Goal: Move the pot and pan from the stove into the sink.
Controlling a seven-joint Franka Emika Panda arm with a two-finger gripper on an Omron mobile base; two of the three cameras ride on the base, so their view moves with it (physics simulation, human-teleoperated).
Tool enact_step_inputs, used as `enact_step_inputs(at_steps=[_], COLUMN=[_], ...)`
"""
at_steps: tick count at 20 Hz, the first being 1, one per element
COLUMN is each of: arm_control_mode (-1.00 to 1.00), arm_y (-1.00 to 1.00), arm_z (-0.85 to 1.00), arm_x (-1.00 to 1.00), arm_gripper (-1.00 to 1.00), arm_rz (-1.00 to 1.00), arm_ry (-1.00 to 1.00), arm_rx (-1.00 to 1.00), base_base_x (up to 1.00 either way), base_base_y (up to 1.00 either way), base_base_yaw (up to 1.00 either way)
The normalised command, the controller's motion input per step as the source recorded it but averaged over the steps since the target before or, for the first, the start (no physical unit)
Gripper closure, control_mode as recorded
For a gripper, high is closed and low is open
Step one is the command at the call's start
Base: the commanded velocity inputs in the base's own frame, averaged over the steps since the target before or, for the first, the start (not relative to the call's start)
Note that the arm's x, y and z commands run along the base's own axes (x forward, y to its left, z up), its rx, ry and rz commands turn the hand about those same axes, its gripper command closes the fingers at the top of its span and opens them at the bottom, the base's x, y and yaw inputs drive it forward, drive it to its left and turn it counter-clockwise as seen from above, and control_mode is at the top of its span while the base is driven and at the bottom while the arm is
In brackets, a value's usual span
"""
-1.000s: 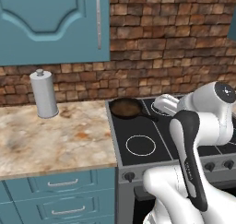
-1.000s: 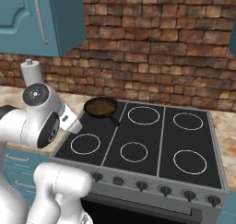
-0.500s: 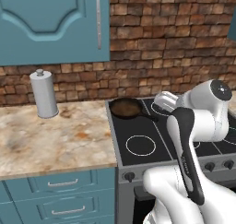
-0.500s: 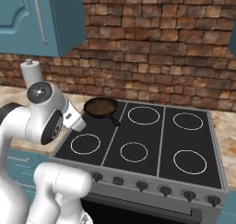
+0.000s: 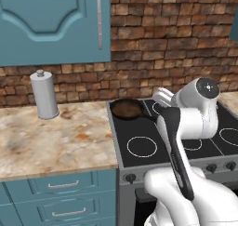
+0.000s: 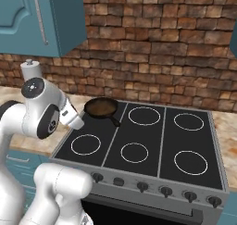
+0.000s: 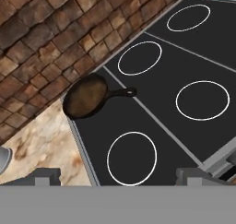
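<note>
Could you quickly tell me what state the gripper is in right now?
Gripper: open and empty, above the stove, with the pan ahead of it, not touched.

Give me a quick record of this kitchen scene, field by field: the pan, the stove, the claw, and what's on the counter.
pan: brown inside, on the stove's back left corner, handle pointing toward the middle of the cooktop
stove: black glass top, five white burner rings visible, a sixth covered by the pan
claw: open, above the front left of the stove, holding nothing
counter: marbled beige, left of the stove
paper towel roll: upright at the back of the counter by the brick wall
task state: pan not yet picked up
</note>
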Motion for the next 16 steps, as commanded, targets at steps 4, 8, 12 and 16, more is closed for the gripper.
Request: enact_step_inputs(at_steps=[4, 8, 12, 16], arm_control_mode=[-1.00, -1.00, -1.00, -1.00], arm_y=[-0.18, -0.07, -0.09, -0.02], arm_z=[-0.13, -0.05, -0.07, -0.01], arm_x=[0.17, 0.31, 0.35, 0.07], arm_gripper=[-1.00, -1.00, -1.00, -1.00], arm_rz=[0.12, 0.14, 0.10, 0.02], arm_ry=[0.08, 0.26, 0.17, 0.02], arm_rx=[0.00, -0.02, -0.01, 0.00], base_base_x=[0.00, 0.00, 0.00, 0.00], base_base_y=[0.00, 0.00, 0.00, 0.00], base_base_yaw=[0.00, 0.00, 0.00, 0.00])
